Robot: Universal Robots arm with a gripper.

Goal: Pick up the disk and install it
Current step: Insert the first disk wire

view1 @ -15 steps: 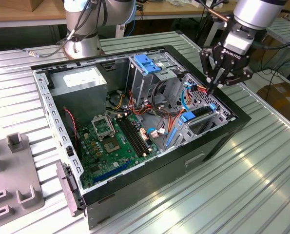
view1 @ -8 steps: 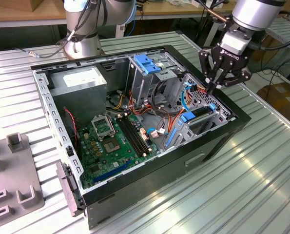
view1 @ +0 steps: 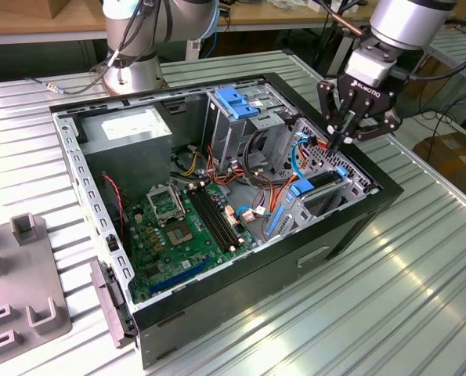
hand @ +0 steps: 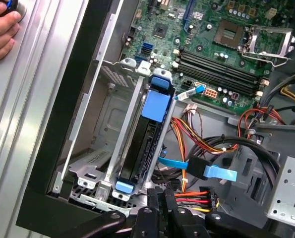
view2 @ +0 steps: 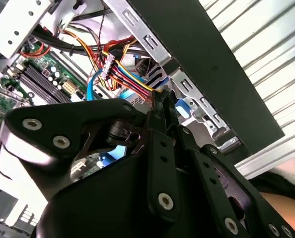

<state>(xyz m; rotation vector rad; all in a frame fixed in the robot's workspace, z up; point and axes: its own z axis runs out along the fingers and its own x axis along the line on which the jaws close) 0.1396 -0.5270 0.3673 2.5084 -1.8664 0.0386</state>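
One gripper (view1: 344,141), fingers pinched together on a cable connector, hovers at 12 o'clock above the disk (hand: 143,144) seated edge-up in its bay; descending risks snagging the cables (hand: 192,144).

A ribbed, silver metal tabletop (view1: 389,298) fills most of the exterior view, its slats running diagonally. An open black computer case (view1: 311,258) lies on its side at the centre of the frame, resting directly on the slats. At the lower left sits a grey fixture block (view1: 17,290) with upright tabs. The robot arm's round base (view1: 131,74) stands on the tabletop at the upper left, behind the case
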